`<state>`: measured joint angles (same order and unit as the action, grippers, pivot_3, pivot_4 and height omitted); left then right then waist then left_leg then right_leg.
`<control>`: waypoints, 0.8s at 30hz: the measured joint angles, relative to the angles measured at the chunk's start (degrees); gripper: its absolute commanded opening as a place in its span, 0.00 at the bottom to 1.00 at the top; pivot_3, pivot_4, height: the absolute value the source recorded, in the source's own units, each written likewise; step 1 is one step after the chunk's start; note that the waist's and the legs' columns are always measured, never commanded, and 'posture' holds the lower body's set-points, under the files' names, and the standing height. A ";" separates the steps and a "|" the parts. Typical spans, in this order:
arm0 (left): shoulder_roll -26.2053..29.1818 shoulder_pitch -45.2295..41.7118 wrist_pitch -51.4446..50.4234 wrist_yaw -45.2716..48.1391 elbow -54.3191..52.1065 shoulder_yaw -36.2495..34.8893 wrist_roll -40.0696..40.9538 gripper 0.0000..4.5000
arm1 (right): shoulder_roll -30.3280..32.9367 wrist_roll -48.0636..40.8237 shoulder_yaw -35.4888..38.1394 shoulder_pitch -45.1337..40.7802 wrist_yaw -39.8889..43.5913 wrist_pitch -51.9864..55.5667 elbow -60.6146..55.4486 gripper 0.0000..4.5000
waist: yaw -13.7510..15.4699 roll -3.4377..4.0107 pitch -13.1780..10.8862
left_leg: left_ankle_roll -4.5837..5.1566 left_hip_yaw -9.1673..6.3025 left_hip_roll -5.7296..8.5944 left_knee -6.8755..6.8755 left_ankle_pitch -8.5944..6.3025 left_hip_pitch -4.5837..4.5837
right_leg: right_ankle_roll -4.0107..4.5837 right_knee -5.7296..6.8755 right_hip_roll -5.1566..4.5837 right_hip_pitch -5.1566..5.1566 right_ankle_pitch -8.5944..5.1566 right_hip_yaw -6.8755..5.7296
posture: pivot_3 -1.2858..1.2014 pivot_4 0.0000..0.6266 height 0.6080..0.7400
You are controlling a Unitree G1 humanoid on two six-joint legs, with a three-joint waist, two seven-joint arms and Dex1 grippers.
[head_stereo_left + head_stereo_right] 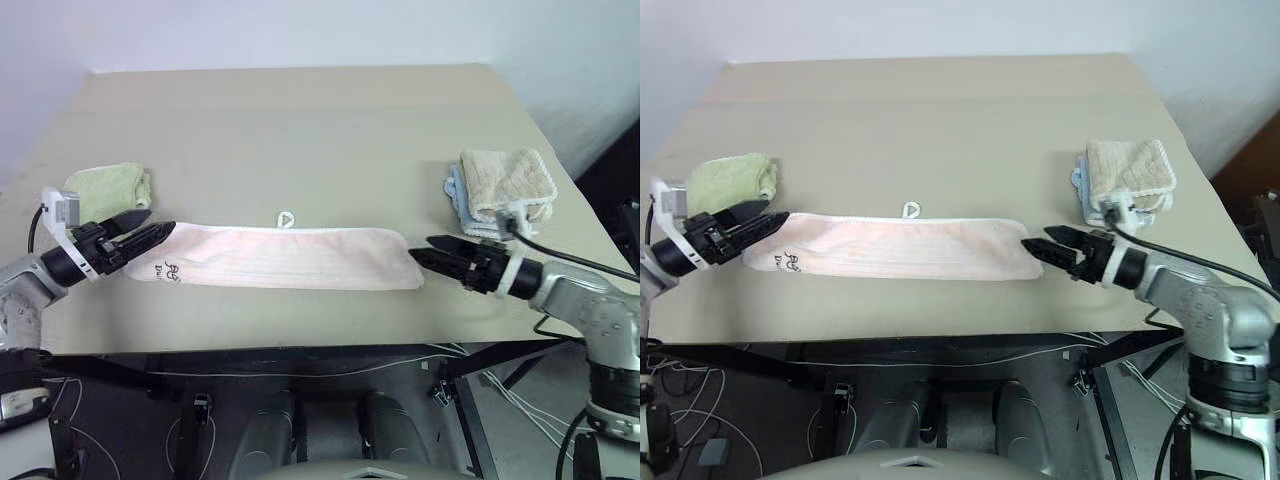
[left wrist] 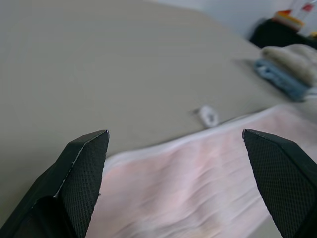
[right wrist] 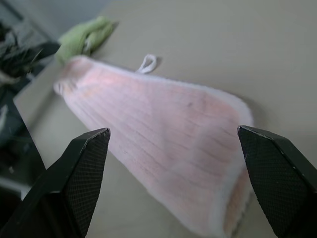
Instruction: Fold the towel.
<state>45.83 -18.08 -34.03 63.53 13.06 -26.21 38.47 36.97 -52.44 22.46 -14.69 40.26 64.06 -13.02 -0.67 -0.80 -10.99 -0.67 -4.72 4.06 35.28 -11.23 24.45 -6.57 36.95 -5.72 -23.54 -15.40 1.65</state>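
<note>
The towel (image 1: 290,257) lay flat on the beige worktop (image 1: 300,130), folded into a long narrow strip running from the robot's left to its right, near the front edge. It was pale pink with white edging. A small white loop tab (image 1: 286,219) stuck out from the middle of its far long edge, and black handwritten marks (image 1: 171,270) sat near its left end.

The left end effector (image 1: 150,232) was at the left end of the strip, pointing toward the right, its two black fingers spread wide. In the left wrist view the fingers (image 2: 81,168) stood well apart with the pink cloth between and beyond them, pinching nothing. From the head views it could not be told whether the tips touched the cloth.

The right end effector (image 1: 432,251) was at the right end of the strip, pointing toward the left, its tips just beside the towel's rounded end. Its fingers (image 3: 79,173) were also spread wide with nothing held between them.

A light green towel (image 1: 108,186) lay bunched on the worktop just behind the left end effector. Toward the right edge a folded beige towel (image 1: 505,178) with white scalloped edging rested on a blue cloth (image 1: 458,195), behind the right end effector.
</note>
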 measured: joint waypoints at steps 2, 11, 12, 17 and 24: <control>-0.23 1.66 -2.79 -0.13 -5.24 -0.08 2.78 1.00 | 0.51 -3.18 2.06 1.96 -2.12 4.76 -0.38 0.96 | -0.01 0.00 0.00 | 0.00 0.00 0.00 -0.01 0.00 -0.01 | 0.03 -0.02 0.00 0.02 -0.02 0.00 | 0.52 0.24 1.00; -4.29 7.84 -6.35 -1.71 -19.84 7.94 4.81 1.00 | -3.04 -10.24 5.99 5.71 -13.11 21.18 0.52 0.96 | 0.04 0.00 0.01 | 0.01 0.04 -0.01 0.00 0.01 -0.02 | 0.19 -0.05 0.01 0.06 -0.10 0.01 | 0.52 0.24 1.00; -4.37 7.82 -6.66 -1.92 -20.51 8.74 4.81 1.00 | -3.66 -10.80 6.65 5.63 -14.08 21.81 0.56 0.96 | 0.05 0.00 0.01 | 0.02 0.03 -0.01 0.01 0.01 -0.02 | 0.18 -0.05 0.01 0.07 -0.10 0.01 | 0.52 0.24 1.00; -5.47 6.40 -5.24 -2.52 -21.22 14.22 2.80 1.00 | -13.80 -14.51 11.66 2.98 -23.33 24.33 1.55 0.96 | -0.51 -0.03 0.05 | 0.02 0.06 -0.08 -0.01 0.01 -0.10 | 0.23 -0.03 0.14 0.08 -0.08 0.02 | 0.52 0.24 1.00; -5.57 6.04 -3.34 -2.36 -20.72 16.51 0.59 1.00 | -22.32 -20.86 14.12 -1.77 -36.76 24.78 5.55 0.96 | -0.01 0.01 0.05 | 0.02 0.05 -0.07 -0.03 0.01 -0.06 | 0.23 -0.14 0.12 0.09 -0.07 -0.04 | 0.52 0.24 1.00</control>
<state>40.25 -12.04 -37.37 61.17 -7.66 -9.70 39.06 14.65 -73.30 36.58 -16.46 3.50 88.84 -7.48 -0.68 -0.79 -10.94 -0.65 -4.67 3.99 35.26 -11.22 24.39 -6.34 36.81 -5.61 -23.45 -15.47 1.61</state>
